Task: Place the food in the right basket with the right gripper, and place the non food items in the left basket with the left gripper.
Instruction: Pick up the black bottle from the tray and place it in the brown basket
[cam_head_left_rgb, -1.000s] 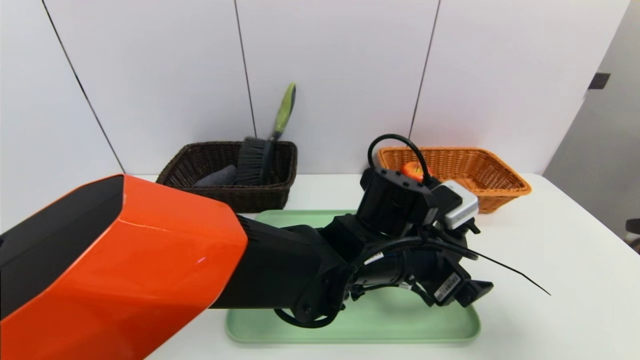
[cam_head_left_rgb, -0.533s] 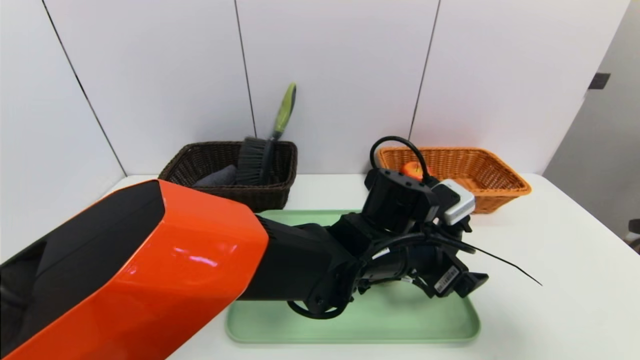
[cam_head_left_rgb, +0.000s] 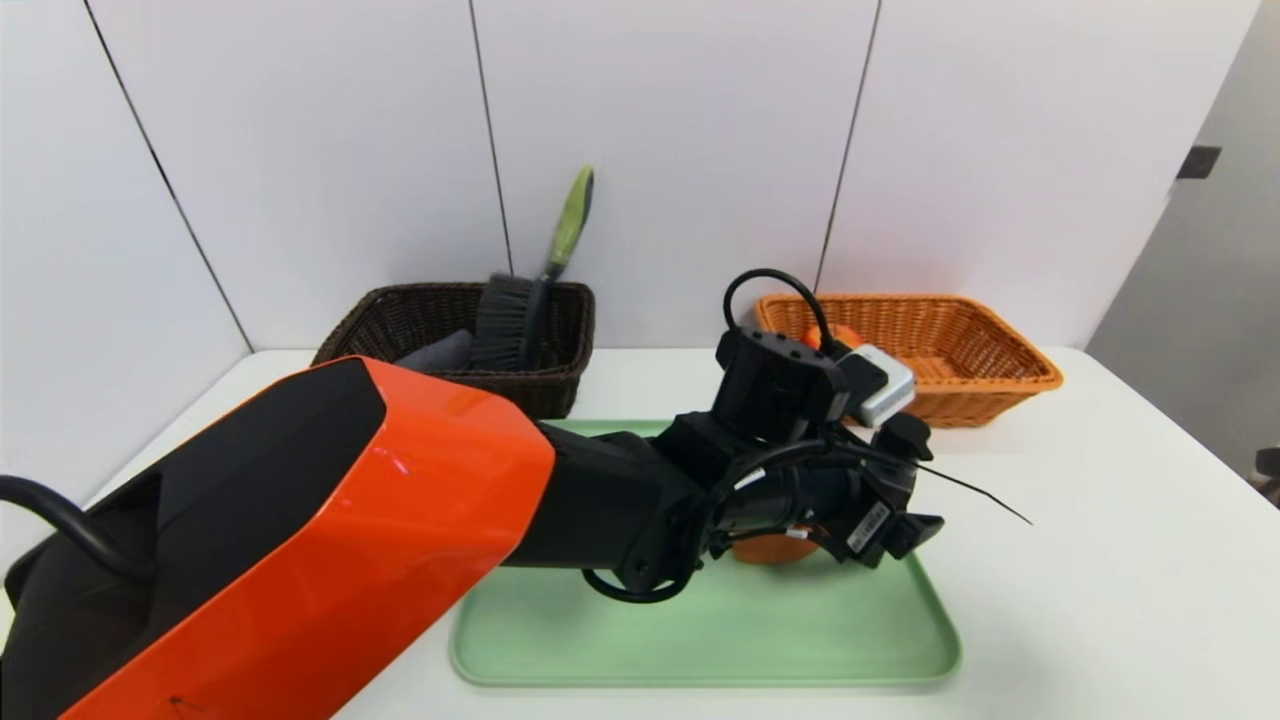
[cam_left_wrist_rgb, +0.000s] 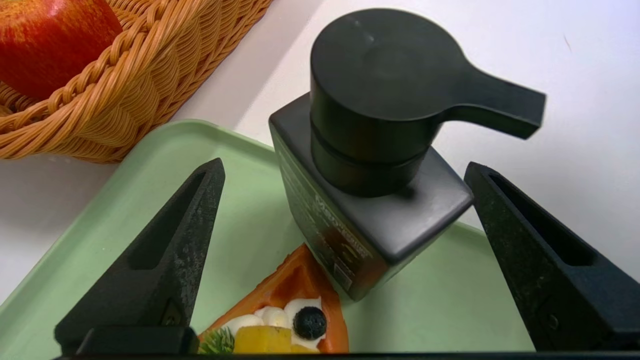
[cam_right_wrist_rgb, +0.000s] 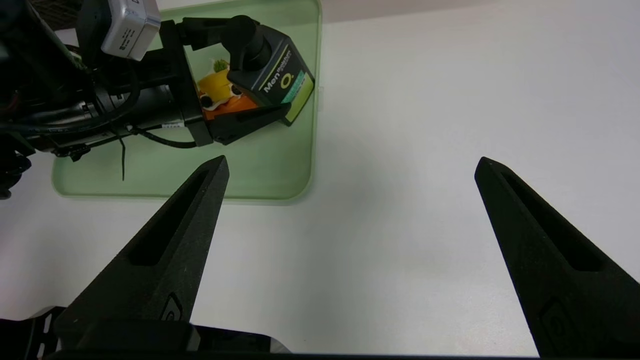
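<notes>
In the left wrist view the black pump bottle (cam_left_wrist_rgb: 380, 150) stands upright at the right edge of the green tray (cam_left_wrist_rgb: 150, 200). My left gripper (cam_left_wrist_rgb: 344, 167) is open, one finger on each side of the bottle, neither touching it. The tart slice (cam_left_wrist_rgb: 295, 310) lies against the bottle's base. The apple (cam_left_wrist_rgb: 50, 45) sits in the orange right basket (cam_head_left_rgb: 980, 370). The brush (cam_head_left_rgb: 505, 320) and grey cloth roll (cam_head_left_rgb: 440, 352) are in the dark left basket (cam_head_left_rgb: 400, 310). My right gripper (cam_right_wrist_rgb: 352, 165) hangs open over bare table beside the tray.
The left arm's orange shell (cam_head_left_rgb: 300, 540) fills the near left of the head view and hides much of the tray (cam_head_left_rgb: 700, 640). Both baskets stand against the back wall. White table (cam_head_left_rgb: 1100, 560) stretches to the right of the tray.
The left arm has drawn its gripper back toward the tray's far right corner and a little left. A bit of the tart now shows under the wrist. Both grippers stay open.
</notes>
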